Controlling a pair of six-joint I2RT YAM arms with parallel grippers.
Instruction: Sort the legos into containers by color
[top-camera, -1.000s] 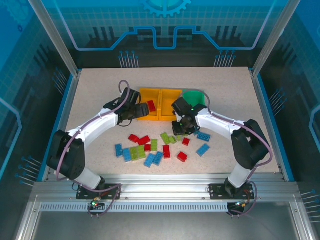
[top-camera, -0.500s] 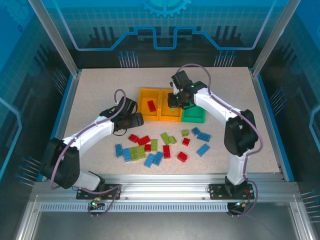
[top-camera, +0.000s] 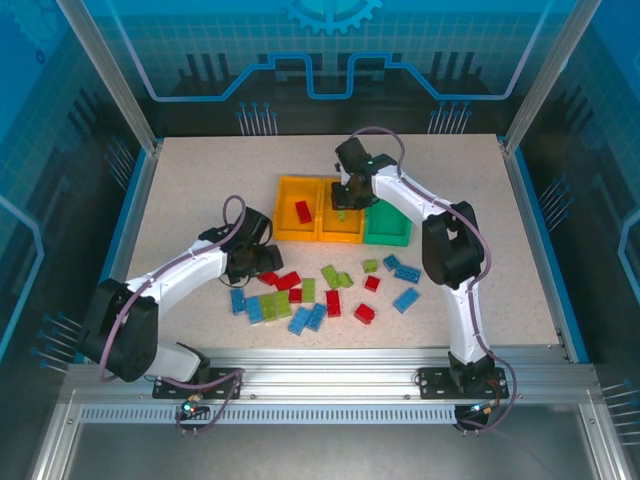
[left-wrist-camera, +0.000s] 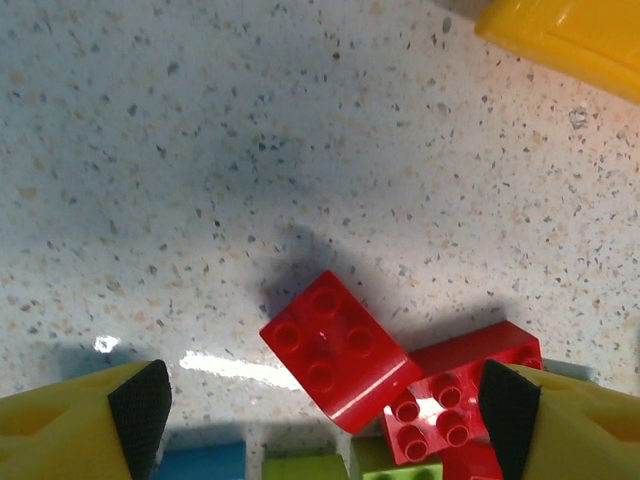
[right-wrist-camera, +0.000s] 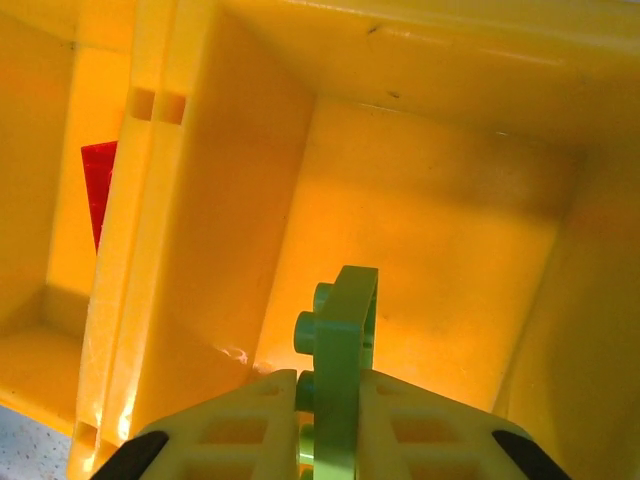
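Three joined containers stand in a row: a left yellow bin (top-camera: 285, 222), a middle yellow bin (top-camera: 334, 232) and a green bin (top-camera: 388, 232). One red lego (top-camera: 303, 211) lies in the left bin. My right gripper (top-camera: 347, 198) hangs over the middle yellow bin (right-wrist-camera: 430, 230), shut on a light green lego (right-wrist-camera: 342, 340) held on edge. My left gripper (top-camera: 262, 262) is open just above the table. A red lego (left-wrist-camera: 335, 350) lies between its fingers (left-wrist-camera: 140, 400), touching a second red lego (left-wrist-camera: 460, 400).
Loose legos are scattered on the table in front of the bins: blue (top-camera: 238, 300), light green (top-camera: 275, 305), red (top-camera: 364, 313), blue (top-camera: 406, 299). A blue one (left-wrist-camera: 205, 465) and a green one (left-wrist-camera: 305, 467) lie just behind the left fingers. The left bin's corner (left-wrist-camera: 560, 40) is close ahead.
My right arm lifted the light green lego from the pile and carried it back over the bins, ending above the middle yellow one. My left gripper drew back from the left bin to the red legos.
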